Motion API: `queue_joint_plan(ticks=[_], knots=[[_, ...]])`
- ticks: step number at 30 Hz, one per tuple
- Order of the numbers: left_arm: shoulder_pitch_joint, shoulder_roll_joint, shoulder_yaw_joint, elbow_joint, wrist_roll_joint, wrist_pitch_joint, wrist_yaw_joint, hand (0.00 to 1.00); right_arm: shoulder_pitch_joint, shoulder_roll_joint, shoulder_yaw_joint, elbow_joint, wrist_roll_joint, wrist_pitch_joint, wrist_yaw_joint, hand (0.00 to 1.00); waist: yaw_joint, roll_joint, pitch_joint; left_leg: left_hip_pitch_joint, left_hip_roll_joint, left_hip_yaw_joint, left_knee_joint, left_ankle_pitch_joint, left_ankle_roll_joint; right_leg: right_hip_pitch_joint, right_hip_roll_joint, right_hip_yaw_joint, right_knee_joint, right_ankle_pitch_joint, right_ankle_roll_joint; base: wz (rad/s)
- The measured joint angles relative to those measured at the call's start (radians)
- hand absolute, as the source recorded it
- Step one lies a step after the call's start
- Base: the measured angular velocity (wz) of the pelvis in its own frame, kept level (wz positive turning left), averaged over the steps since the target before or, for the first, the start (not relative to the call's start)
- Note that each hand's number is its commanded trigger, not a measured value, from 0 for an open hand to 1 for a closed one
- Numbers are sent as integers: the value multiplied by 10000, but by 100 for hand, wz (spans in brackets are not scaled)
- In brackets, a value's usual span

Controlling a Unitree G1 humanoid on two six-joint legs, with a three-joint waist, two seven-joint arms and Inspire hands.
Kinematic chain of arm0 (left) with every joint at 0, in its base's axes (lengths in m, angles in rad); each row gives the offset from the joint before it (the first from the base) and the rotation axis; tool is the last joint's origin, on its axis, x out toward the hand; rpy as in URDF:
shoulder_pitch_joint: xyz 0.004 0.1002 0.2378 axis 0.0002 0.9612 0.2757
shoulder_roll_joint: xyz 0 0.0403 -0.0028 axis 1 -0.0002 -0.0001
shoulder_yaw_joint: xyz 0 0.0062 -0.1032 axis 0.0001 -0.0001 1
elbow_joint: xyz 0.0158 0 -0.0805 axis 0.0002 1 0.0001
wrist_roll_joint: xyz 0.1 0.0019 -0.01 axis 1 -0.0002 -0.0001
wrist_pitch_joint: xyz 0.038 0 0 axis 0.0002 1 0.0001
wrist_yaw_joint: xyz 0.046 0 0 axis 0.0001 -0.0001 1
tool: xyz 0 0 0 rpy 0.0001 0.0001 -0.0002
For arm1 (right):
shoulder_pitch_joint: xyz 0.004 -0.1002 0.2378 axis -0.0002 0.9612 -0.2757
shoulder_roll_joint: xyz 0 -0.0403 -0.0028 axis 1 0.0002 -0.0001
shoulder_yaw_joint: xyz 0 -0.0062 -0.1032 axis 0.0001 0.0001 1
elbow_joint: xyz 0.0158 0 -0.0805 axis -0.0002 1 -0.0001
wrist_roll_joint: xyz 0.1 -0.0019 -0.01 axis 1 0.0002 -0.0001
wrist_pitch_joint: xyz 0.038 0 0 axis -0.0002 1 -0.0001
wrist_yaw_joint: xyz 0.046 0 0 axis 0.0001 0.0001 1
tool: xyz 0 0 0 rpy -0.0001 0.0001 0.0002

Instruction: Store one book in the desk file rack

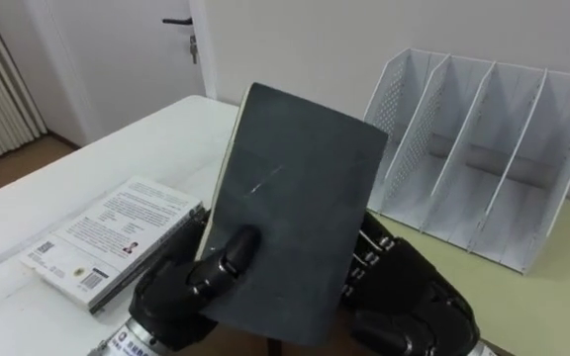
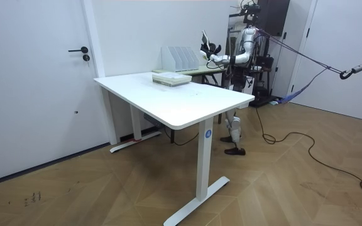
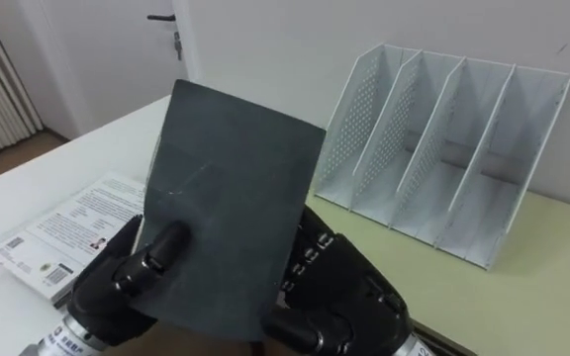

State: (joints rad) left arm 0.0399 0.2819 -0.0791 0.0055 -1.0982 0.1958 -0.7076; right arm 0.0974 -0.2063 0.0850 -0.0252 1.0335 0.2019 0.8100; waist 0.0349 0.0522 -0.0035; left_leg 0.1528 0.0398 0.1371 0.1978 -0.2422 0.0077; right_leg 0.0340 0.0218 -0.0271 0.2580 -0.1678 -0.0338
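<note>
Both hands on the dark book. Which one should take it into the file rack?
Right, probably. The file rack stands right of the dark book, and the right hand sits at the book's rack-side edge. The left hand, thumb on the cover, is on the far side.

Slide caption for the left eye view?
Left hand holds up a dark book, right hand beside it, white file rack beyond.
</note>
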Motion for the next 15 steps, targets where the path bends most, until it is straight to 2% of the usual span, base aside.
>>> queue_joint_plan(ticks=[3, 6, 8, 11, 12, 13, 14, 15], knots=[[0, 26, -12, 0, 1, 292, -174, 100, 4, 120, 36, -55, 300, 216, -6, 0, -7, -54, 35, -5, 1, -13, -14, -4, 3, -11, 15, 27, 2, -6, 7, 0], [0, 105, -8, 0, 5, 555, -395, 100, 4, 110, 6, -222, 393, 409, -46, 0, 17, -39, 25, -17, 9, -2, -13, -7, 0, -7, 49, 92, 5, -3, 7, 0], [3, 159, -10, 1, 14, 868, -540, 100, 3, 110, 11, -317, 630, 554, -156, 0, 21, -18, 12, -20, 12, 1, -7, -8, -2, -3, 57, 103, -4, -3, 6, 0], [18, 237, -12, 2, 14, 1101, -651, 100, 5, 99, 29, -374, 655, 618, -291, 0, 24, 8, -7, -23, 6, -1, -1, -9, -2, -4, 55, 112, -14, -4, 6, 0], [18, 261, -12, 5, 14, 1126, -670, 100, 9, 89, 35, -397, 658, 618, -328, 36, 23, 12, -9, -22, 5, -2, -1, -8, -2, -7, 54, 113, -13, -5, 6, 0], [18, 299, -11, 13, 13, 1179, -699, 100, 13, 70, 43, -444, 659, 620, -382, 57, 21, 15, -13, -21, 4, -1, -1, -8, -2, -9, 52, 116, -10, -6, 7, 0], [18, 327, -12, 14, 13, 1249, -706, 100, 15, 60, 45, -508, 661, 620, -435, 82, 20, 14, -14, -19, 3, -1, 0, -8, -2, -10, 52, 121, -7, -6, 7, 0], [18, 347, -17, 20, 13, 1270, -711, 100, 19, 51, 53, -552, 695, 622, -476, 100, 20, 15, -15, -22, 3, -4, 1, -9, -2, -12, 52, 120, -7, -6, 7, 0]])
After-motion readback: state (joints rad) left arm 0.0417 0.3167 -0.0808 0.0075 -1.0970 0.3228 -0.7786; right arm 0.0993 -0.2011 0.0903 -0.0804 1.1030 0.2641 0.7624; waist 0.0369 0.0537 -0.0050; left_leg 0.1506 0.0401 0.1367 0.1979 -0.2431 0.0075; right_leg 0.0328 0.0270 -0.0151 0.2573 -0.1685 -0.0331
